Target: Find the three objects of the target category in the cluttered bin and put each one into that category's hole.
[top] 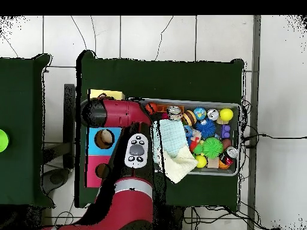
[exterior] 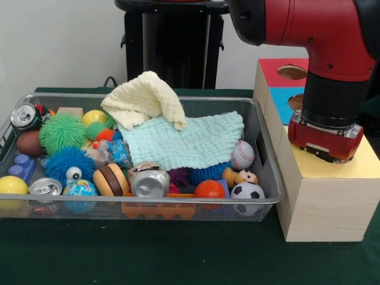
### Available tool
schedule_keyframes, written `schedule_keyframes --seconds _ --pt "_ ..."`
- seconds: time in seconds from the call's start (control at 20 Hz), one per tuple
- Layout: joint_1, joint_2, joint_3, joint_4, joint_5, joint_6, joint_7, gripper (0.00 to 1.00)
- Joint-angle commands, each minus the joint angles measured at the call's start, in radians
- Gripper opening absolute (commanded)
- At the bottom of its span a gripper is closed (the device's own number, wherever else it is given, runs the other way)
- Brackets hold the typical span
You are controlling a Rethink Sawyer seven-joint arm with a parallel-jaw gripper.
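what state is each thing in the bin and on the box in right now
yellow cloth: crumpled, lying on the green cloth
green cloth: spread flat over toys
silver can: crushed, on its side
wire bin: full, cluttered
sorting box: red section's hole open
gripper: over the yellow section, jaws hidden

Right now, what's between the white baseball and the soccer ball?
Front view: a small tan-and-orange animal toy sits between the white red-stitched baseball and the black-and-white soccer ball.
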State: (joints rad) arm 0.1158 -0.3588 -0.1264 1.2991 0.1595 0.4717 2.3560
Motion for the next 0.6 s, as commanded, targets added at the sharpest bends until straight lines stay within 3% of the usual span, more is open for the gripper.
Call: schedule_keyframes --seconds 0.05,0.4,0.6 --pt "-0.037 0.172 0.042 0.003 -0.069 -0.052 0.024 0.00" --pt "-0.085 0.125 0.094 0.085 -0.085 -0.099 -0.010 0.00" --pt "-0.149 -0.014 0.154 0.217 -0.090 -0.053 -0.078 0.00"
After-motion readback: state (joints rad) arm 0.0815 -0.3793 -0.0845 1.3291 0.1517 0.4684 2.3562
